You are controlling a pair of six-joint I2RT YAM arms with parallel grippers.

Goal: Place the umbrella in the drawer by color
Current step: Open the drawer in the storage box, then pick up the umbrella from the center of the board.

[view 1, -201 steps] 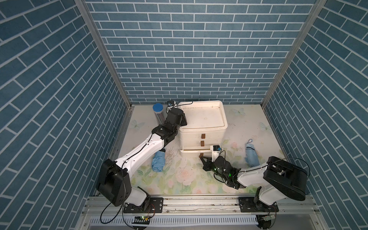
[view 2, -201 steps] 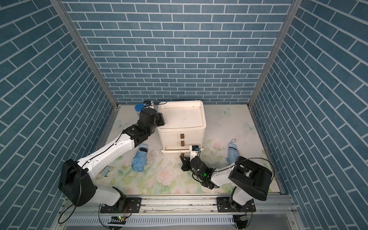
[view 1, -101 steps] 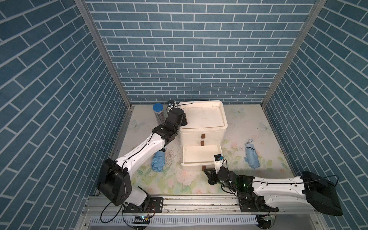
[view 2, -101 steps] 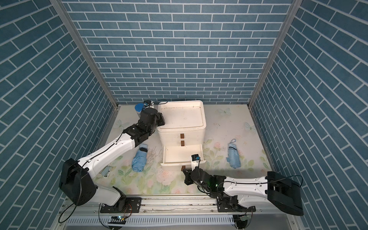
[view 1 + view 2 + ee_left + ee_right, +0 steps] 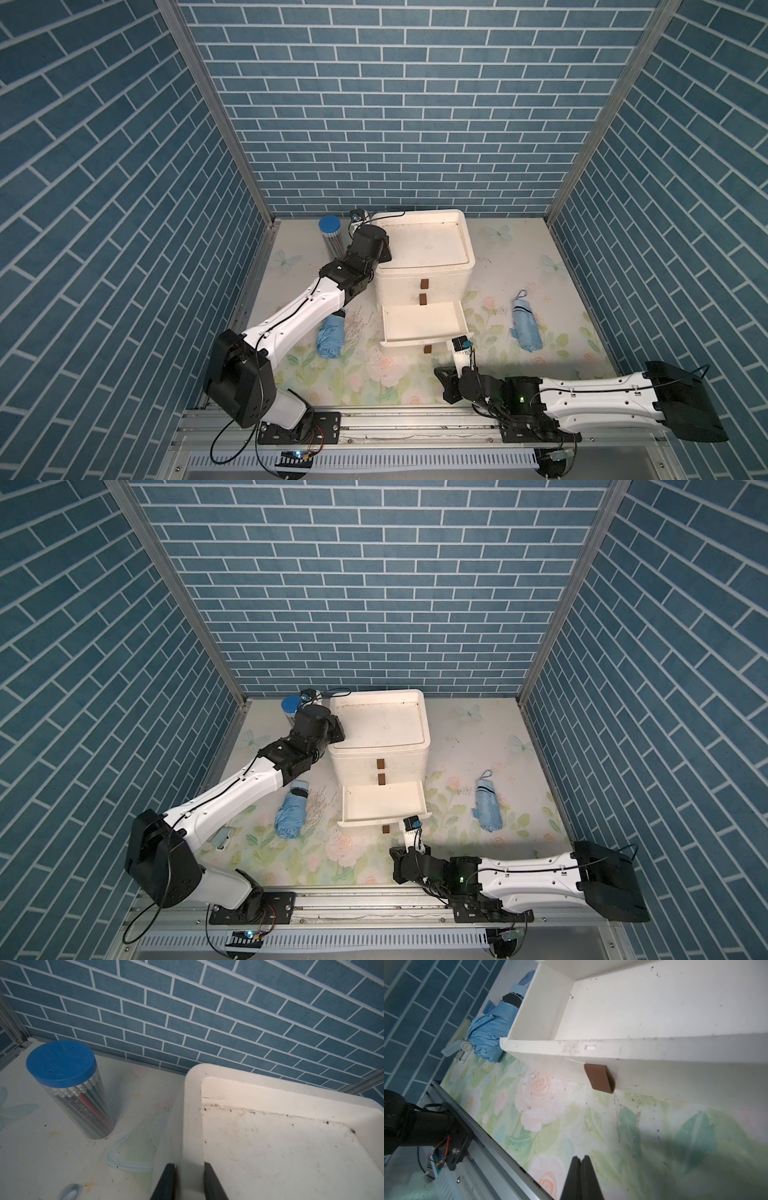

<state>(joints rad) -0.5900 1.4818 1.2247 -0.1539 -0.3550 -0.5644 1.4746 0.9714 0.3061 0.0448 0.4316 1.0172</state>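
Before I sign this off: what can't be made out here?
- Two closed drawers of the cabinet: contents unseen in any view.
- Left umbrella: far end under the left arm in a top view; the open drawer's wall hides part in the right wrist view.
- Left hand: a dark blob in both top views; the wrist view cuts off its fingers, clamped on the cabinet rim.
- Pale item by the left arm's base: too small to identify.

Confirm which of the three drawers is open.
The bottom drawer: it is pulled out forward and empty. The middle drawer and top drawer above it sit closed, flush with the cabinet front.
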